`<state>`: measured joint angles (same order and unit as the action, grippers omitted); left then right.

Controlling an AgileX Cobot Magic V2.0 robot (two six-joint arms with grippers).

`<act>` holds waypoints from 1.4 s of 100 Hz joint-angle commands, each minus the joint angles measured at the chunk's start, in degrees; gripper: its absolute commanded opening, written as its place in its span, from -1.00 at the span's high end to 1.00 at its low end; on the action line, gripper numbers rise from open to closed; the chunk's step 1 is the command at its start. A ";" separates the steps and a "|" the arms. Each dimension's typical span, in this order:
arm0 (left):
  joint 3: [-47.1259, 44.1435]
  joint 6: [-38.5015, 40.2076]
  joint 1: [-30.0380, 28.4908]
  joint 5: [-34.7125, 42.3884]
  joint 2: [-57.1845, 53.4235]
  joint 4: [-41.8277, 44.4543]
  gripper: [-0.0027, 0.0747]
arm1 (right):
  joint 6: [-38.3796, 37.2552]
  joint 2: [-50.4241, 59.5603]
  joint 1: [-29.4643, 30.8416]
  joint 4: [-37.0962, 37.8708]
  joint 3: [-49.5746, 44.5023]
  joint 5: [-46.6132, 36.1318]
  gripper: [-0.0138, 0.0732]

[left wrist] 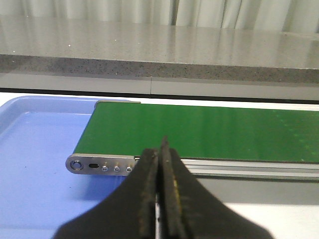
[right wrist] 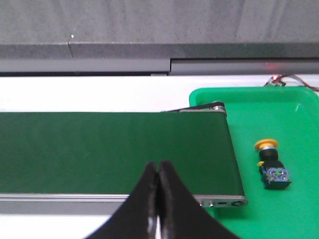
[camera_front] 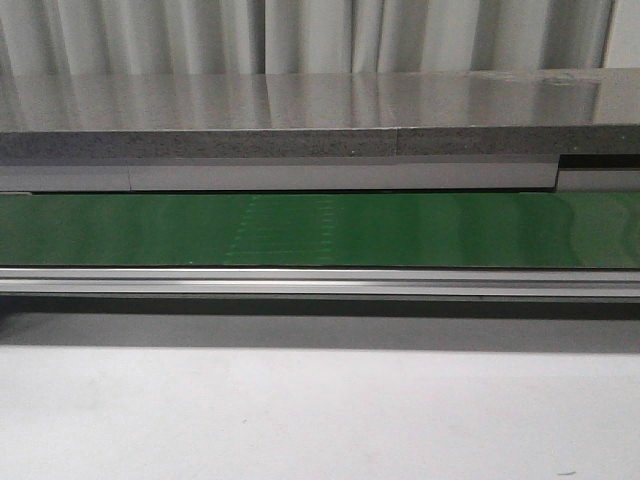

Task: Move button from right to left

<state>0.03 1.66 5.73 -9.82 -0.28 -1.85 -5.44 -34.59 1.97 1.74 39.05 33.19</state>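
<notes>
The button [right wrist: 270, 165], with a yellow-orange cap and a dark blocky body, lies on its side in a green tray [right wrist: 294, 214], seen only in the right wrist view. My right gripper [right wrist: 158, 167] is shut and empty, over the near edge of the green conveyor belt [right wrist: 109, 149], apart from the button. My left gripper [left wrist: 160, 149] is shut and empty, at the near edge of the belt's other end [left wrist: 199, 132]. Neither gripper nor the button shows in the front view.
A blue tray [left wrist: 35, 169] lies under the belt's left end. The belt [camera_front: 320, 230] runs across the front view with an aluminium rail [camera_front: 320, 283] along its near side. A grey stone counter [camera_front: 300, 115] stands behind it. White tabletop [camera_front: 320, 410] lies in front.
</notes>
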 commanded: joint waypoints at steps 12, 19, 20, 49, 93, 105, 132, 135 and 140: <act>-2.55 0.55 0.12 4.50 -1.82 -0.50 0.98 | 0.13 -13.68 0.19 0.88 11.05 3.49 0.84; -2.55 0.55 0.12 4.50 -1.82 -0.50 0.98 | 0.13 -17.53 0.19 1.14 13.34 4.68 0.84; -2.55 0.55 0.12 4.50 -1.82 -0.50 0.98 | 0.13 -17.87 0.19 1.15 13.69 4.78 0.84; -2.55 0.55 0.12 4.50 -1.82 -0.50 0.98 | 0.25 -28.63 6.03 3.61 17.87 10.12 -0.02; -2.55 0.55 0.12 4.50 -1.82 -0.50 0.98 | 6.18 -34.19 25.47 3.43 18.03 8.96 -0.75; -2.55 0.55 0.12 4.50 -1.82 -0.50 0.98 | 10.27 -37.41 30.44 -3.16 18.00 6.89 -0.75; -2.55 0.55 0.12 4.50 -1.82 -0.50 0.98 | 15.31 -46.00 33.91 -10.66 18.07 1.37 -0.75; -2.55 0.55 0.12 4.50 -1.82 -0.50 0.98 | 15.32 -47.29 33.91 -10.66 18.12 0.38 -0.75; -2.55 0.55 0.12 4.50 -1.82 -0.50 0.98 | 15.37 -48.99 33.91 -10.66 18.12 -1.90 -0.75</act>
<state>0.03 1.66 5.73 -9.82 -0.28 -1.85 8.51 -82.68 35.36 -7.83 55.16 37.00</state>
